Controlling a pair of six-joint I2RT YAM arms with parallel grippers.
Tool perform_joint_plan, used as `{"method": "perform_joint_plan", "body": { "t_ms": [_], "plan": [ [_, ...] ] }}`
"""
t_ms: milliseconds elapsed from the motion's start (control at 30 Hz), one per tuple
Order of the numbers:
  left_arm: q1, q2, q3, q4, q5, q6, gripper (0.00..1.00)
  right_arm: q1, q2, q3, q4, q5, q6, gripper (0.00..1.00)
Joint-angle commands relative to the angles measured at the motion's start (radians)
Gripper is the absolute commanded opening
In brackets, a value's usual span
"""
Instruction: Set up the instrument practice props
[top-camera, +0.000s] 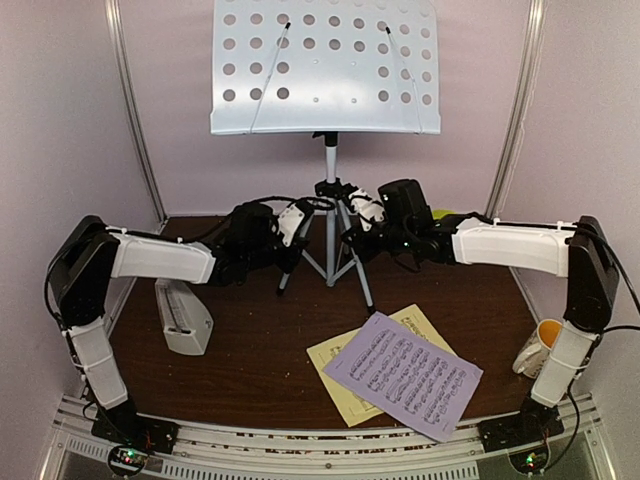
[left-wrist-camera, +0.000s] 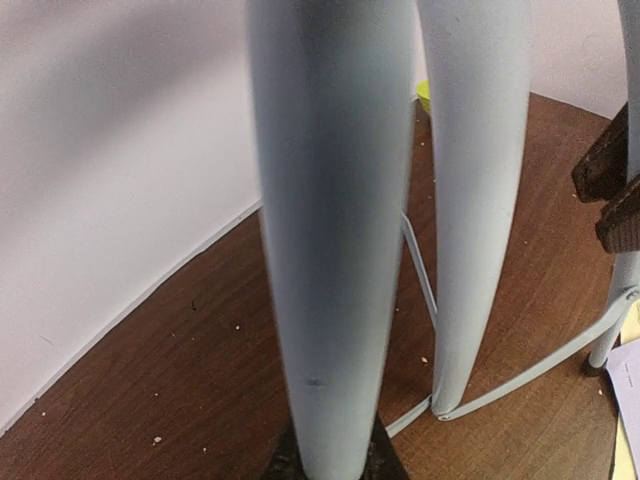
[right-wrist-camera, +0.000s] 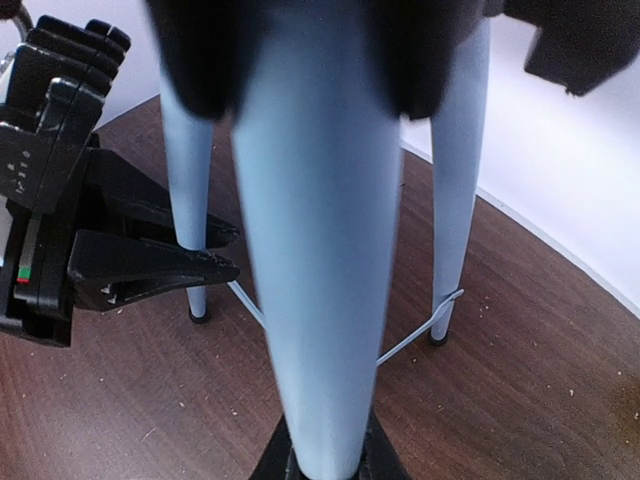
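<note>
Seen from overhead, the music stand stood upright at twelve o'clock on the table (top-camera: 250, 360), its perforated desk (top-camera: 325, 70) bare. I had both arms reaching in low to the silver tripod (top-camera: 331, 215). My left gripper (top-camera: 296, 248) was closed narrowly on the leg splayed toward seven o'clock, and my right gripper (top-camera: 356, 232) was clamped on the leg toward five o'clock; each wrist camera showed a pale tube running straight down between dark fingers.

The metronome (top-camera: 183, 317) sat at eight o'clock, well apart from the stand. The lilac page (top-camera: 405, 375) lay across the yellow page (top-camera: 345, 385) at five o'clock, and a mug (top-camera: 540, 345) stood at four o'clock beside my right arm.

As I judged it, the danger lay up top: a broad desk on a thin post made the stand top-heavy. Had my two arms pulled unevenly, the legs could have folded or twisted and the desk swung over. Smooth tubes might also have slid through my fingers, letting a foot skid toward the pages.
</note>
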Motion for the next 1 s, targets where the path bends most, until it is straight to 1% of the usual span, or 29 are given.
{"method": "perform_joint_plan", "body": {
  "t_ms": [0, 233, 267, 300, 333, 400, 467, 533, 600, 633, 700, 833, 967],
  "plan": [
    [0.079, -0.023, -0.066, -0.18, -0.056, 0.017, 0.0, -0.06, -0.084, -0.04, -0.128, 0.092, 0.049, 0.0],
    [0.068, 0.002, -0.056, -0.159, 0.011, -0.03, 0.0, -0.059, -0.047, -0.063, -0.061, 0.026, 0.06, 0.0],
    [0.068, 0.003, -0.051, -0.165, 0.018, -0.034, 0.0, -0.06, -0.045, -0.063, -0.052, 0.014, 0.058, 0.02],
    [0.067, 0.002, -0.043, -0.173, 0.024, -0.035, 0.0, -0.059, -0.045, -0.064, -0.044, 0.0, 0.057, 0.07],
    [0.068, 0.0, -0.036, -0.183, 0.033, -0.036, 0.05, -0.059, -0.047, -0.066, -0.034, -0.011, 0.057, 0.12],
    [0.068, -0.007, -0.026, -0.197, 0.065, -0.032, 0.14, -0.058, -0.054, -0.074, -0.011, -0.028, 0.054, 0.25],
    [0.068, -0.022, -0.02, -0.195, 0.086, -0.03, 0.27, -0.058, -0.065, -0.087, 0.005, -0.043, 0.051, 0.42],
    [0.067, -0.036, -0.015, -0.188, 0.099, -0.03, 0.37, -0.059, -0.082, -0.117, 0.035, -0.059, 0.05, 0.55],
    [0.068, -0.054, -0.014, -0.184, 0.108, -0.031, 0.42, -0.059, -0.107, -0.169, 0.099, -0.077, 0.053, 0.67],
    [0.068, -0.06, -0.016, -0.182, 0.113, -0.026, 0.44, -0.058, -0.118, -0.2, 0.13, -0.087, 0.056, 0.7],
    [0.068, -0.071, -0.022, -0.175, 0.118, -0.016, 0.48, -0.058, -0.134, -0.252, 0.178, -0.105, 0.059, 0.73],
    [0.072, -0.083, -0.049, -0.155, 0.154, 0.014, 0.57, -0.057, -0.125, -0.314, 0.216, -0.14, 0.053, 0.79],
    [0.08, -0.047, -0.023, -0.156, 0.218, 0.033, 0.59, -0.058, -0.076, -0.332, 0.257, -0.156, 0.043, 0.79]
  ]
}}
